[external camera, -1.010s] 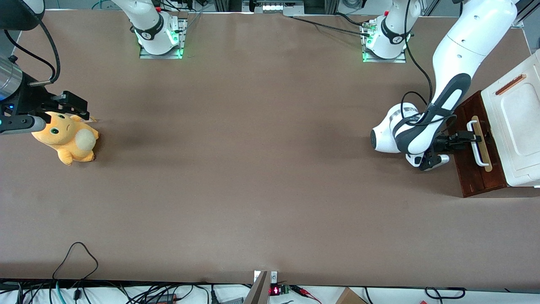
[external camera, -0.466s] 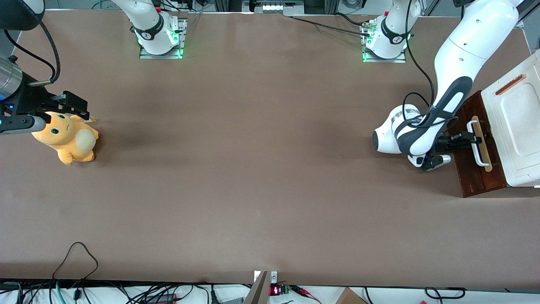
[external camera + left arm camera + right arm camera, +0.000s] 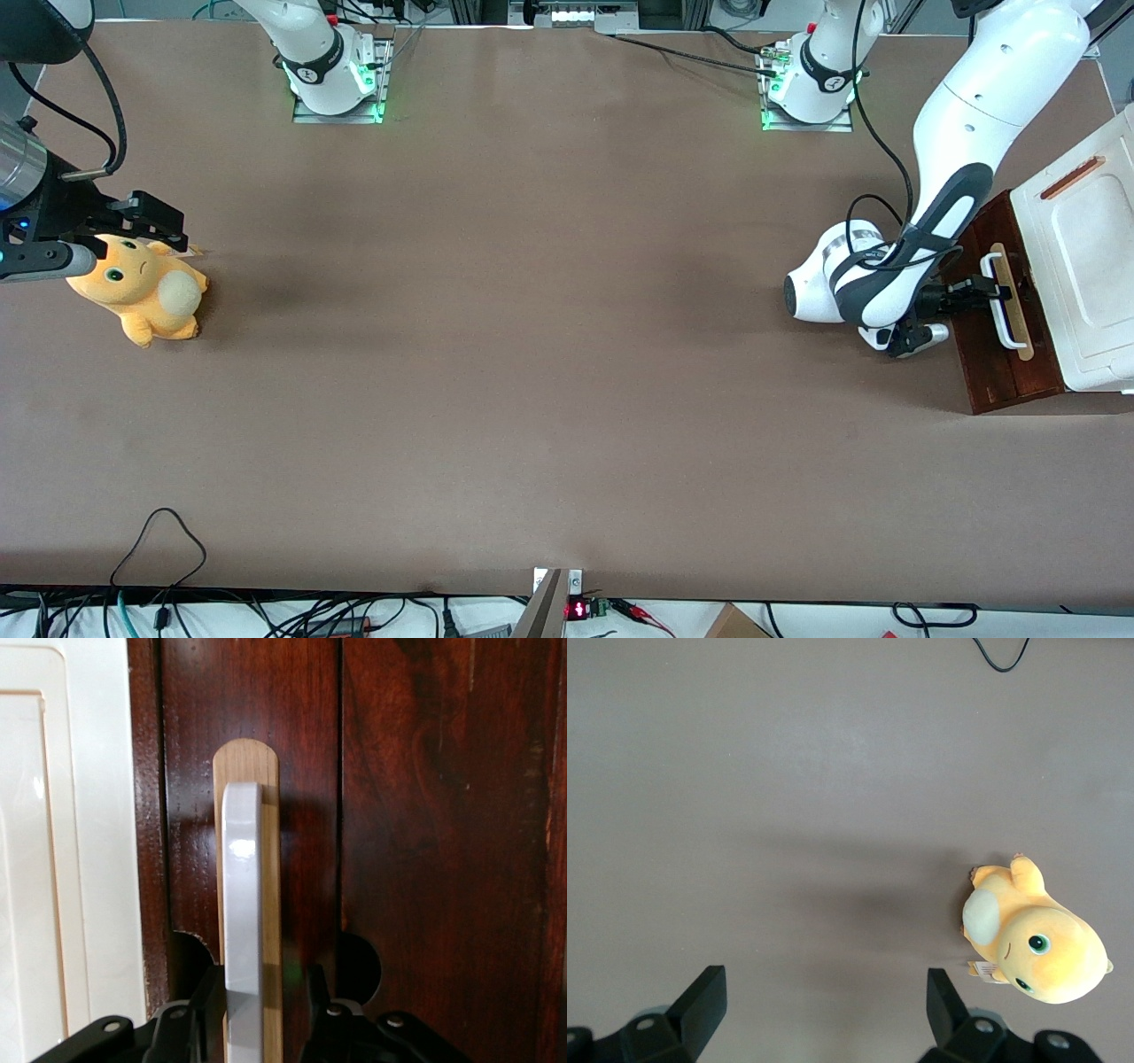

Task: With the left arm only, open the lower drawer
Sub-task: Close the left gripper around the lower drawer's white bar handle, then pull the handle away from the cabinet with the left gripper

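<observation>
Right now the lower drawer (image 3: pixel 1005 350) sits at the working arm's end of the tabletop (image 3: pixel 532 354), under a white moulded plastic top (image 3: pixel 1085 266) with an orange slot (image 3: pixel 1072 177). Drawer front: dark red-brown wood, glossy grain, vertical plank seams. A pale wood strip (image 3: pixel 270 904) with a rounded end is fixed on it, and a white bar handle (image 3: pixel 242 930) stands off that strip. Whether the drawer is pulled out at all, I cannot tell.

Left arm (image 3: pixel 966 133) reaches down from its base with the wrist bent toward the drawer front. Its gripper (image 3: pixel 988 291) is at the handle, about mid-length of the bar in the front view. In the left wrist view the gripper (image 3: pixel 261 1010) has one black finger (image 3: pixel 199 1010) on each side of the bar and strip; jaws are spread around the handle, small gaps showing, not clearly clamped.

An orange plush toy (image 3: pixel 142 288) lies well apart, toward the parked arm's end of the tabletop.
</observation>
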Tool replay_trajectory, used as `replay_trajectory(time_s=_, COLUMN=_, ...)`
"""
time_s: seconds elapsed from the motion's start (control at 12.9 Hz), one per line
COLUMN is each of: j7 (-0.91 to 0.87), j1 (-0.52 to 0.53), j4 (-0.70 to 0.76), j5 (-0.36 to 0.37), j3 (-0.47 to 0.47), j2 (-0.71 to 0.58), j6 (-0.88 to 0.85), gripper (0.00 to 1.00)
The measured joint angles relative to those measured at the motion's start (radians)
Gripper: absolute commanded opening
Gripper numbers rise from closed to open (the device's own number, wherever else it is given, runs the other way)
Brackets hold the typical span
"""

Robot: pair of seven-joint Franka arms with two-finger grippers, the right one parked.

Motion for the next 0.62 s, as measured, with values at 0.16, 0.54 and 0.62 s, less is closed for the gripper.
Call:
replay_trajectory(time_s=0.16, j7=-0.002, j1=0.003, j4=0.000, j5=0.000, j3=0.000, j2=0.000, j6=-0.003, gripper=0.23)
replay_trajectory(time_s=0.54, j7=0.001, j1=0.004, j4=0.000, j5=0.006, j3=-0.002, j2=0.000, j6=-0.023, gripper=0.02)
replay_trajectory(time_s=0.62, j7=0.001, j1=0.003, j4=0.000, j5=0.006, j3=-0.002, j2=0.000, j6=-0.023, gripper=0.01)
